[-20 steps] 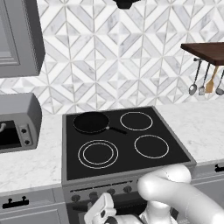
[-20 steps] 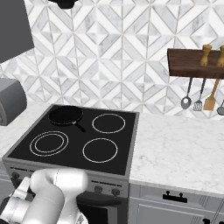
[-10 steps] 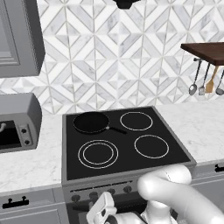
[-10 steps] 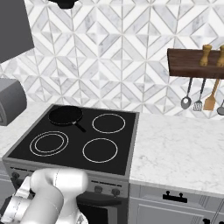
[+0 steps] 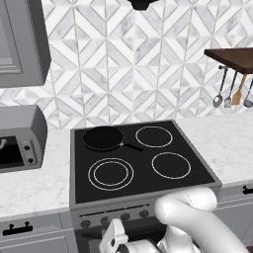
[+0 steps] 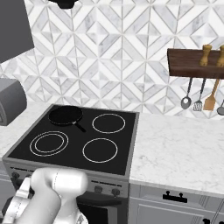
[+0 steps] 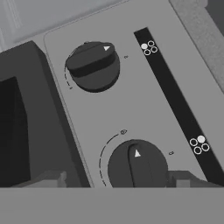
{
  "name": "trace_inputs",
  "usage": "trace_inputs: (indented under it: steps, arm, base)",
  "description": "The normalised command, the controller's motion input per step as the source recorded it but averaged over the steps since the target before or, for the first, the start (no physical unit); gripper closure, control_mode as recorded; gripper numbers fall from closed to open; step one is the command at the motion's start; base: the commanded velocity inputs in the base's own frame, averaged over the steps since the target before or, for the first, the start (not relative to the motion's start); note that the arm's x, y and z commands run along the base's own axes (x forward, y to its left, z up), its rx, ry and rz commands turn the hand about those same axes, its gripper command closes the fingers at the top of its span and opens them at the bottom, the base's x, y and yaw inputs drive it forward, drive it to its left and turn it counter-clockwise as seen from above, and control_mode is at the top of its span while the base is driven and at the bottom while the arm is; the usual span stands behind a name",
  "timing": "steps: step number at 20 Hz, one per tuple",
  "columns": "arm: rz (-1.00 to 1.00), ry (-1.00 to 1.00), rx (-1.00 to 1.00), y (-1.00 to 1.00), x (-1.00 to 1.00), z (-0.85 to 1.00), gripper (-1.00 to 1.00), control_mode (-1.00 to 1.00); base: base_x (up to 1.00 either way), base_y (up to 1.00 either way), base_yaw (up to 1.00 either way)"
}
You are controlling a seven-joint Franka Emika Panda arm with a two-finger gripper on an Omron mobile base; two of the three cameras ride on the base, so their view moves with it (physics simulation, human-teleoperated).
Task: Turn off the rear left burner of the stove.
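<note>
- Four zones show on the stove (image 5: 143, 163); the rear left burner (image 5: 102, 138) sits at its back left corner under a black skillet (image 5: 105, 139); nothing on the cooktop differs from the earlier frames.
- Arm low at the front panel, posture slightly shifted from half a second ago; no progress evident.
- Gripper (image 7: 116, 179) straddles the lower knob (image 7: 137, 165), fingers either side; contact cannot be told.

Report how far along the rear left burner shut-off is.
Done: the arm has dropped to the grey steel stove, at its front row of small dark knobs. In hand: the hand view shows the end effector close before two dark round knobs, its tips flanking the nearer one without visibly gripping. Left: turning the knob. A black skillet sits on the rear left burner.
</note>
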Motion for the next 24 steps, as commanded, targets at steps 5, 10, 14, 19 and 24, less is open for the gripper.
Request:
trace_inputs:
  steps: [5, 10, 14, 19, 24]
  arm:
    - [0.0, 0.0, -0.04, 0.13, 0.14, 0.0, -1.0, -1.0]
    - [0.0, -0.01, -0.01, 0.02, 0.04, 0.01, -1.0, -1.0]
    - [0.0, 0.0, 0.0, 0.0, 0.23, 0.0, -1.0, -1.0]
    - [0.0, 0.01, 0.0, 0.0, 0.27, 0.0, -1.0, -1.0]
    - [-0.01, 0.03, 0.0, 0.0, 0.33, 0.01, 1.0, -1.0]
  base:
    - [0.0, 0.0, 0.0]
    - [0.0, 0.0, 0.0]
    - [0.0, 0.0, 0.0]
    - [0.0, 0.0, 0.0]
    - [0.0, 0.0, 0.0]
